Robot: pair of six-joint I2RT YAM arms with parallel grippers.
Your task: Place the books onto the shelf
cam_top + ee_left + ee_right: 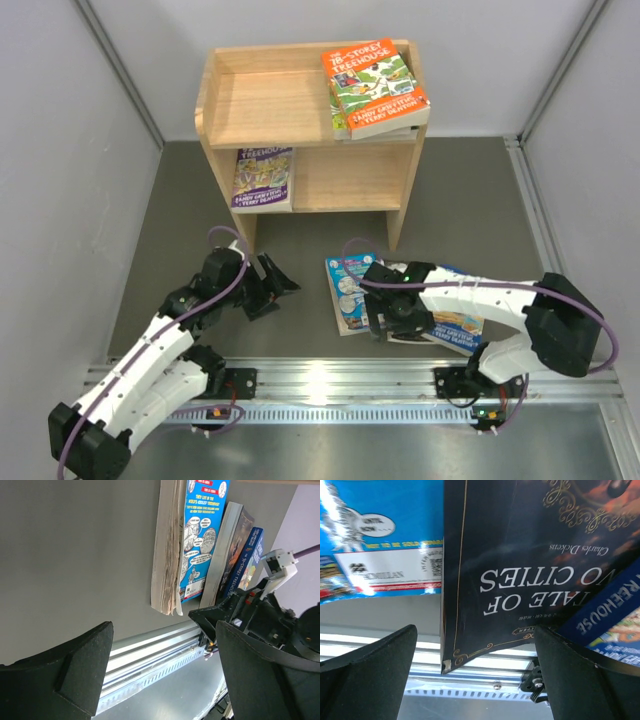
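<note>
Dark grey table [300,250], right gripper [385,320] wide open and empty just above dark book [520,555], blue books [380,530] either side, left gripper [270,290] open left of them, shelf [270,100] beyond both, holding stacked books [375,88].

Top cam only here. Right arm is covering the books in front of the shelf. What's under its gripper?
Observer: A dark book, Dickens on the cover, overlapping a light-blue book.
Operator: Gripped?
Observer: No. The right gripper is open over it, with the book's corner between the fingers.
Operator: Anything else hidden?
Observer: Left wrist shows yellowed page edges along the light-blue book's side. They look thick enough for two books, but I can't be sure.
</note>
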